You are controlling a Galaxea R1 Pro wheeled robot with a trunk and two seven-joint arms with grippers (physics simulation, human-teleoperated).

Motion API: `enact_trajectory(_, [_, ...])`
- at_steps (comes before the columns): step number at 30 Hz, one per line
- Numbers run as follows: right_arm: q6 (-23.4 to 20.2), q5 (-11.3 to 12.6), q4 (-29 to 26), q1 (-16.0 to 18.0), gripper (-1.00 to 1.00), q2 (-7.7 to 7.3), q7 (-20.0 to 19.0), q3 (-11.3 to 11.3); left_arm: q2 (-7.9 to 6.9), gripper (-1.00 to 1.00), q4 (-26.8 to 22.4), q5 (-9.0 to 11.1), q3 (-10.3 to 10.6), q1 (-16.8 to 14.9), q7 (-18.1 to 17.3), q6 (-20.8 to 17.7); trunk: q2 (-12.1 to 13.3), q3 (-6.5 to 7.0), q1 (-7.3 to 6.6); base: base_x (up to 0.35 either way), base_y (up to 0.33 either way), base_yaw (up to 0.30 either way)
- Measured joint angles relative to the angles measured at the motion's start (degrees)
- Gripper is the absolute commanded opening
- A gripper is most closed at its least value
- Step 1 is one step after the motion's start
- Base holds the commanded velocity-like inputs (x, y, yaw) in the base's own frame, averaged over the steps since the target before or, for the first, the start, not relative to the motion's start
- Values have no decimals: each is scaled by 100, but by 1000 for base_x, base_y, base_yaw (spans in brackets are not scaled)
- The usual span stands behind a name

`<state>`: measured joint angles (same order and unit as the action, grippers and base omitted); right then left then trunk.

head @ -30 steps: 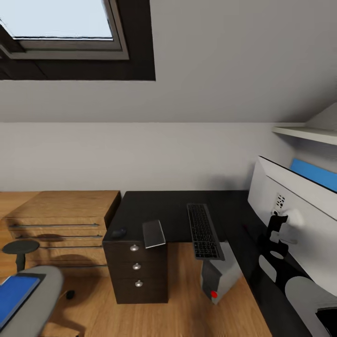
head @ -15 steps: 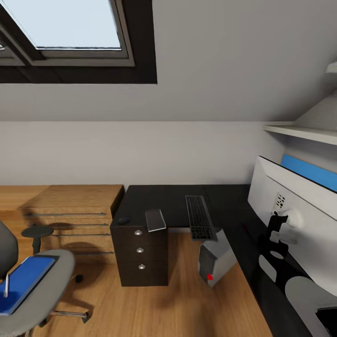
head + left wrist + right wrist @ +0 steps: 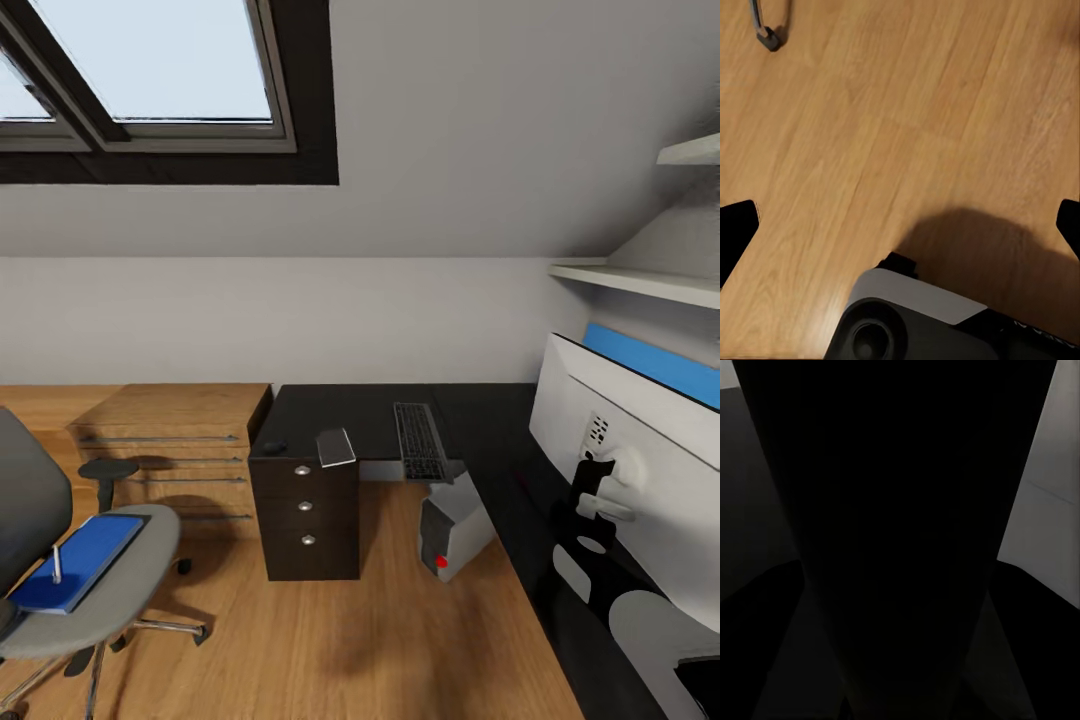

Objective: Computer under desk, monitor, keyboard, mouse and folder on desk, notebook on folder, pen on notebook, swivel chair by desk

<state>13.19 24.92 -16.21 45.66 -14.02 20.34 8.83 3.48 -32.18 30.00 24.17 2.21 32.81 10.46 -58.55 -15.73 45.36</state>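
The flat bright-blue folder (image 3: 75, 562) lay on the swivel chair's (image 3: 110, 580) grey padded seat, a thin stick atop it. On the glossy black desk (image 3: 375, 415) sat the slim keyboard (image 3: 421, 441) and grey notebook (image 3: 336, 447); the silver computer (image 3: 453, 525) stood beneath. The left gripper (image 3: 900, 225) hung wide open over wood floor (image 3: 907, 112); the right gripper's state I couldn't tell.

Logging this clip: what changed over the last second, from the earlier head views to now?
The camera drew back: the desk looks smaller, and more of the swivel chair and the blue folder on it has come into view. Nothing was grasped or released. The keyboard, notebook and computer kept their places.
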Motion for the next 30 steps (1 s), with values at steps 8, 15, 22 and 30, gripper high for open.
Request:
enact_trajectory(8, [8, -3, -1, -2, -100, 8, 0, -2, 0, 100, 0, -2, 0, 0, -1, 0, 0, 0, 0, -341, 0, 0])
enact_trajectory(15, [9, -3, 0, -2, -100, 9, 0, -3, -1, 100, 0, -2, 0, 0, 1, 0, 0, 0, 0, -341, 0, 0])
enact_trajectory(22, [4, -17, 7, 0, -100, 9, -3, 15, 0, 100, 0, -2, 0, 0, 1, 9, 0, 0, 0, -341, 0, 0])
enact_trajectory(30, [8, -10, 6, 0, -100, 9, -5, 11, 0, 100, 0, 0, 0, 0, 2, 5, 0, 0, 0, -341, -8, 0])
